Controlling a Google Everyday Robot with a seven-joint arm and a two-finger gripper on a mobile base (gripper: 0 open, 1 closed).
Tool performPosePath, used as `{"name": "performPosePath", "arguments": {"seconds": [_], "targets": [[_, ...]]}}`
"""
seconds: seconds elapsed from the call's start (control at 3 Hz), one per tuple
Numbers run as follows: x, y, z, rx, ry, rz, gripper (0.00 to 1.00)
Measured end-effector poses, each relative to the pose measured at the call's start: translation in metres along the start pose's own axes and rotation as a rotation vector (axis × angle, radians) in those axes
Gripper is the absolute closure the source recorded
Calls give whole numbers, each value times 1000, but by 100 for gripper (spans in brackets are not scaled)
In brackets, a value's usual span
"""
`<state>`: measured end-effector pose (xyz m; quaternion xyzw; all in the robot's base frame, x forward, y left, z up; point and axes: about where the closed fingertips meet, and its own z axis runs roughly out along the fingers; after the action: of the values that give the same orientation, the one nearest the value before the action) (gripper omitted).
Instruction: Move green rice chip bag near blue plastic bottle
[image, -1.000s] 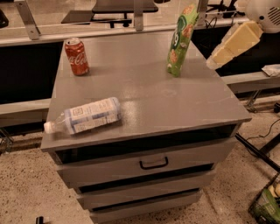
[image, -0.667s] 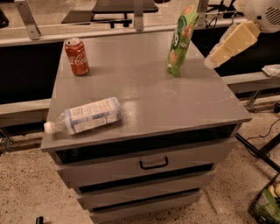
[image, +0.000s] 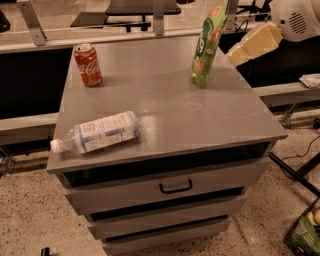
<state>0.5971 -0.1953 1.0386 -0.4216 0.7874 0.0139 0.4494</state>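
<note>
Tall glossy green rice chip bag (image: 206, 47) stands far right; cream gripper (image: 252, 45) hangs right of it (aperture: cannot tell). A glancing approach would likely topple it, well apart from the clear blue-labelled plastic bottle (image: 97, 132).

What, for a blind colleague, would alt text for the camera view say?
A green rice chip bag stands upright at the back right of a grey drawer cabinet, with the gripper to its right; a blue plastic bottle lies front left, a red soda can stands back left.
</note>
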Motion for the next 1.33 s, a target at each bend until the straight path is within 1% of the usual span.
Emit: {"name": "performPosePath", "arguments": {"seconds": [0.33, 0.67, 1.0, 1.33], "targets": [[-18, -34, 31, 34, -176, 115, 0], [-26, -56, 62, 10, -273, 184, 0], [-27, -70, 99, -12, -322, 246, 0], [-20, -75, 124, -9, -330, 306, 0]]}}
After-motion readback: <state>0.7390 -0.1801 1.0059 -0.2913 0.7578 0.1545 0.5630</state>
